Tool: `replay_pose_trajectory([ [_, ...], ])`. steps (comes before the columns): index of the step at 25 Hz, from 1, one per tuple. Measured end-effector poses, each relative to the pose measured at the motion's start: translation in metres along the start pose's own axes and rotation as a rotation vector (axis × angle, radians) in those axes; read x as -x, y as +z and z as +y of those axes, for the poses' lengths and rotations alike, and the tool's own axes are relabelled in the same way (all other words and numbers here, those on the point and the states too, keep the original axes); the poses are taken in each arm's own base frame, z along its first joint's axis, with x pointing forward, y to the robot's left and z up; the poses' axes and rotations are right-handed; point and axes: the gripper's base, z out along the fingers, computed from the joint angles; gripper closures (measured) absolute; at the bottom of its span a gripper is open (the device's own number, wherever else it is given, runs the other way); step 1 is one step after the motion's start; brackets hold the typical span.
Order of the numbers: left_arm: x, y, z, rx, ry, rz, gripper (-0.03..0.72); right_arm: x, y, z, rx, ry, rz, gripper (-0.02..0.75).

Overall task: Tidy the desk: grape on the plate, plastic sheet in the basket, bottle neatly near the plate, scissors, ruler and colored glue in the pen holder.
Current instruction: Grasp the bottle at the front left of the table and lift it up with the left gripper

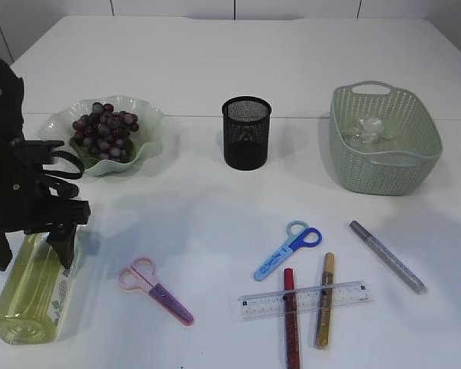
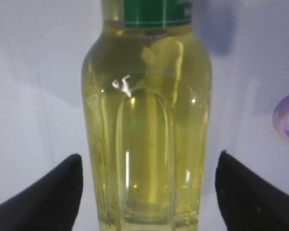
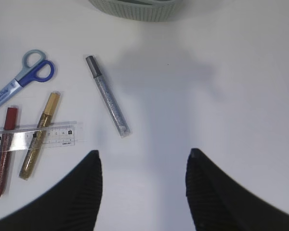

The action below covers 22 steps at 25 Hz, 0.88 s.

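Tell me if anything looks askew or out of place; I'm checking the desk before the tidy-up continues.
The bottle lies on its side at the left edge, the open left gripper straddling it. The ruler lies crosswise over the red glue pen and the gold glue pen. Nothing looks spilled or damaged.

Exterior view looks down at a slant across the whole desk (image 1: pixel 215 54) from the near edge. Left wrist view sits very close over the bottle (image 2: pixel 147 130), also at the exterior's lower left. Right wrist view looks down from higher, sharing the ruler (image 3: pixel 33 136) and silver glue pen (image 3: pixel 108 96) with the exterior.
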Motion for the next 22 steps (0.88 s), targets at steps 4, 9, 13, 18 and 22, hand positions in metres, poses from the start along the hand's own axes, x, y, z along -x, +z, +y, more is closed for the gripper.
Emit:
replay_pose_trajectory([
  [4,0.001,0.008,-0.001,0.008,0.0,0.023,0.068,0.0,0.0,0.0,0.0,0.0,0.0,0.299],
  [9,0.002,0.015,-0.002,0.015,0.0,0.039,0.075,0.0,0.0,0.0,0.0,0.0,0.0,0.299],
  [13,0.004,0.025,-0.002,0.023,0.001,0.058,0.084,0.0,0.0,0.0,0.0,0.0,0.0,0.299],
  [18,0.005,0.035,-0.003,0.035,0.002,0.087,0.097,0.0,0.0,0.0,0.0,0.0,0.0,0.299],
  [22,0.005,0.036,-0.003,0.035,0.002,0.088,0.105,0.0,0.0,0.0,0.0,0.0,0.0,0.299],
])
